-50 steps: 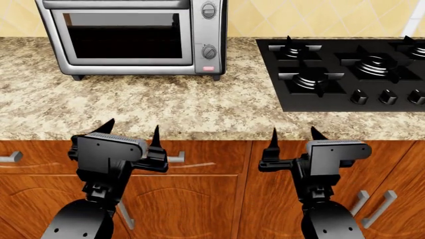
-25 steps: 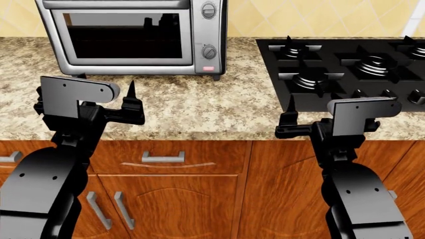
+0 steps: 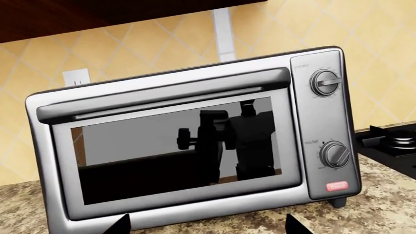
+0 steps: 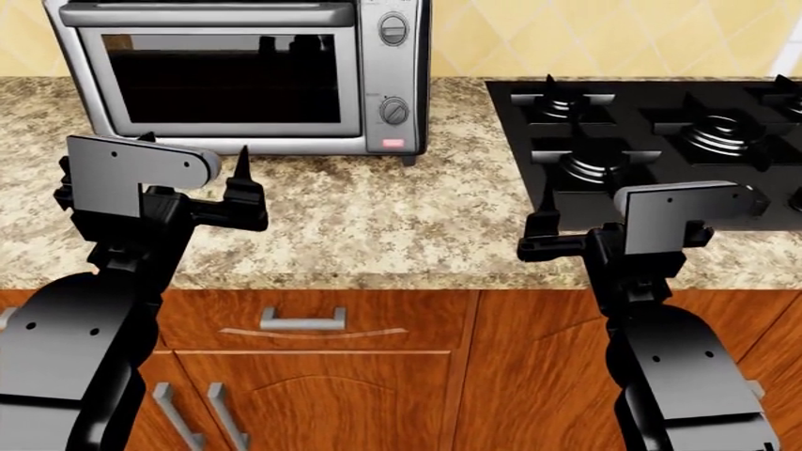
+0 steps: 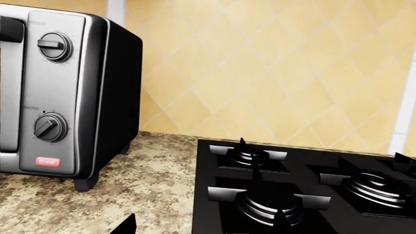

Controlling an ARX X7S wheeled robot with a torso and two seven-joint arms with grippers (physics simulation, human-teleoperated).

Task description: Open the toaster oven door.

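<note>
The stainless-steel toaster oven (image 4: 389, 66) stands at the back left of the counter. Its door (image 4: 220, 80) with dark glass is shut, and the bar handle (image 4: 207, 14) runs along its upper edge. In the left wrist view the door (image 3: 175, 151), handle (image 3: 162, 95), two knobs and the pink-red button (image 3: 337, 185) face me. My left gripper (image 4: 194, 148) is open and empty, above the counter in front of the door and apart from it; its tips show in its wrist view (image 3: 206, 225). My right gripper (image 4: 645, 202) is open and empty in front of the hob (image 5: 204, 225).
A black gas hob (image 4: 664, 141) fills the counter's right side and shows in the right wrist view (image 5: 293, 195). The granite counter (image 4: 376, 216) lies between oven and hob. Wooden cabinet fronts with silver handles (image 4: 300, 319) are below. A wall outlet (image 3: 76, 76) is behind the oven.
Both arms have risen from below the counter edge to above it. The left gripper now faces the oven door. The head view has shifted, so the oven sits lower in it.
</note>
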